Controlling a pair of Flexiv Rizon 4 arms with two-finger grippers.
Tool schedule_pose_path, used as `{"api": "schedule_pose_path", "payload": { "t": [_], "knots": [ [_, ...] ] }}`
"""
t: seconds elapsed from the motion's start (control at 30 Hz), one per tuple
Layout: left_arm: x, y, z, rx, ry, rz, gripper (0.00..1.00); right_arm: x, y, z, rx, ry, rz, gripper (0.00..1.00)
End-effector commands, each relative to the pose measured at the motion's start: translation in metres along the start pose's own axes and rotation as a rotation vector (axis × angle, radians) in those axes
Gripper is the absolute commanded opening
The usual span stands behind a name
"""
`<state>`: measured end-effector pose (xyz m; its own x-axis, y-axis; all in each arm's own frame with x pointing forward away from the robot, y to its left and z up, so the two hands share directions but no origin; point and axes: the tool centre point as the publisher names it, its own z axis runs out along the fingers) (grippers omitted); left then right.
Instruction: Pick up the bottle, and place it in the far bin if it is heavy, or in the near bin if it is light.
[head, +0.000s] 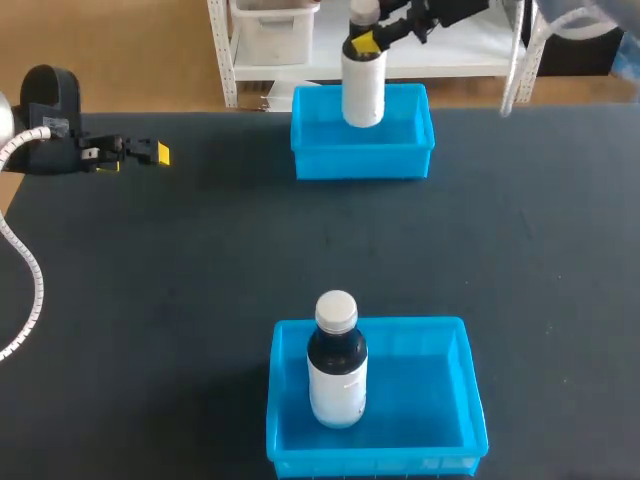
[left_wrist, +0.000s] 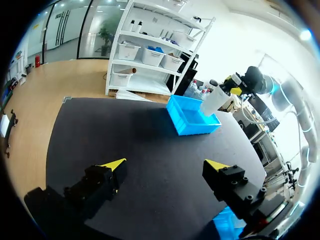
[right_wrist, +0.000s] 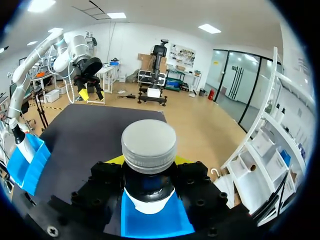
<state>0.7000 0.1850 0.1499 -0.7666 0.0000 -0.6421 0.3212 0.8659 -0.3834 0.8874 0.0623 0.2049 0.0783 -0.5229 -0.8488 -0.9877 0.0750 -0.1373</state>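
The right arm's gripper (head: 366, 43) comes in from the far right, its yellow-tipped fingers closed on the neck of a pale, white-capped plastic bottle (head: 363, 92). The bottle hangs upright over the far blue plastic bin (head: 310, 160). A dark bottle with a white label (head: 336, 365) stands in the near blue bin (head: 445, 420). The left gripper (head: 155, 152) hovers over the black tabletop (head: 200, 250), well apart.

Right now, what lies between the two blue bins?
Nothing: the head view shows only bare black table between far bin and near bin.
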Motion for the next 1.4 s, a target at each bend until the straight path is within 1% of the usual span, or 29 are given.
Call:
{"api": "schedule_pose_path", "payload": {
  "t": [0.03,0.27,0.97,1.17,1.4],
  "knots": [
    [0.0,0.0,0.0,0.0,0.0,0.0,1.0,0.004,-0.018,0.018,-0.129,-0.011,-0.003,0.0],
    [0.0,0.0,0.0,0.0,0.0,0.0,1.0,0.012,-0.02,0.035,-0.162,-0.026,0.0,0.0],
    [0.0,0.0,0.0,0.0,0.0,0.0,1.0,0.031,-0.025,0.07,-0.196,-0.048,0.036,0.0],
    [0.0,0.0,0.0,0.0,0.0,0.0,1.0,0.035,-0.027,0.077,-0.202,-0.039,0.052,0.0],
    [0.0,0.0,0.0,0.0,0.0,0.0,1.0,0.045,-0.028,0.087,-0.223,-0.025,0.097,0.0]
  ]
}}
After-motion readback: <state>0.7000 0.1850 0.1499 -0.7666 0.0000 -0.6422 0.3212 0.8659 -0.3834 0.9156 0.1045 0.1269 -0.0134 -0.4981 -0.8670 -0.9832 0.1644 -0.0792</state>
